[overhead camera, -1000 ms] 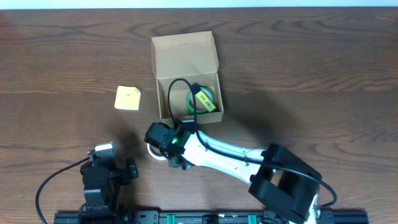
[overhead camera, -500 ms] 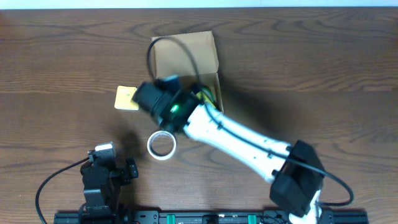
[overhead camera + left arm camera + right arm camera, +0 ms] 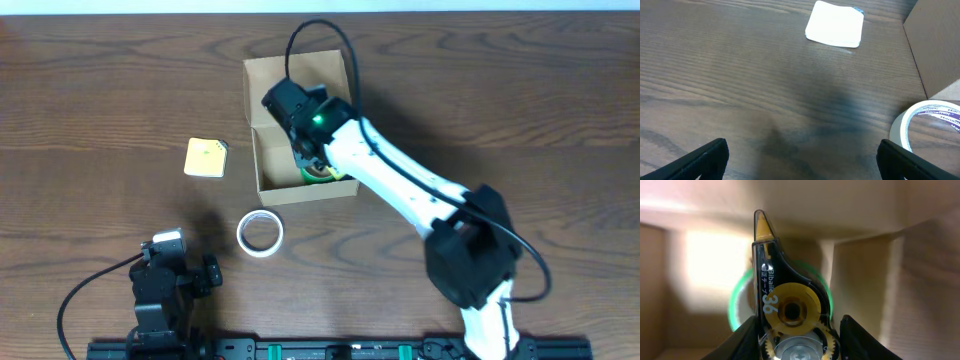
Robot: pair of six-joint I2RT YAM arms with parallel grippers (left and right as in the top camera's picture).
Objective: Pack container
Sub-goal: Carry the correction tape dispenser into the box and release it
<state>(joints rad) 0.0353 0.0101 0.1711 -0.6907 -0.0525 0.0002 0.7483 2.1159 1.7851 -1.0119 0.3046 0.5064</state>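
The tan cardboard container [image 3: 297, 78] stands open at the table's back middle, its flap lid folded back. My right gripper [image 3: 310, 150] is above it. In the right wrist view the right gripper [image 3: 799, 332] is shut on a black and yellow correction-tape dispenser [image 3: 790, 307] marked "36", held over a green tape roll [image 3: 737, 307] that lies inside the box [image 3: 925, 280]. My left gripper [image 3: 800, 162] is open and empty, low over the table at the front left [image 3: 165, 270].
A white tape roll [image 3: 260, 233] lies flat on the table in front of the box, also at the right edge of the left wrist view [image 3: 927, 125]. A small yellow square pad [image 3: 206, 157] lies left of the box. The box wall [image 3: 935, 45] shows in the left wrist view.
My right arm swung from over the white tape roll at the front up and back to the box, and its gripper is now above it. The white roll stayed on the table. The left arm has not moved.
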